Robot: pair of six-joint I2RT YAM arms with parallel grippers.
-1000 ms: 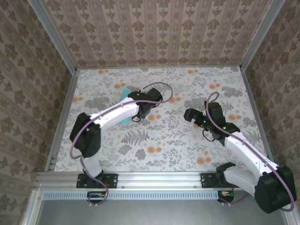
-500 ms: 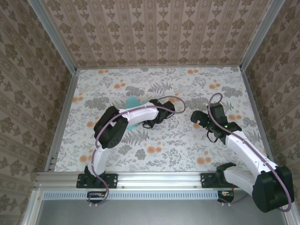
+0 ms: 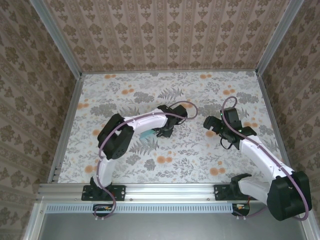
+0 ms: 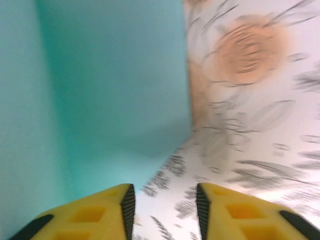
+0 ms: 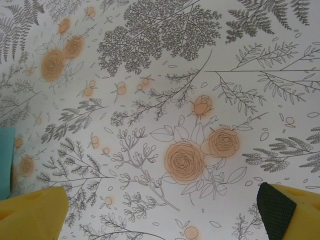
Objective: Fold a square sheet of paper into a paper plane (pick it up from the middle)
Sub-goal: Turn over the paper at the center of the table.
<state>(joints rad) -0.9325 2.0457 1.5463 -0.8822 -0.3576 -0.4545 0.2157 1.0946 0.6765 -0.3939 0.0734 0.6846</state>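
My left gripper [image 4: 164,202] just popped partly open, letting go of the paper [image 4: 100,90] at its ten o'clock. My right gripper [image 5: 160,207] is wide and empty. Folding's next, probably.

Left arm [image 3: 142,120]: bending sharply at the elbow, left tool [image 4: 165,197] pointing downward, fingers standing slightly apart. Right arm [image 3: 260,155]: reaching forward, right tool [image 5: 160,205] gaping wide.

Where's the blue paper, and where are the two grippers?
paper [image 4: 110,90], left wrist view, flat middle.
left gripper [image 4: 164,195], left wrist view, between fingertips.
right gripper [image 5: 160,205], right wrist view, between fingertips.
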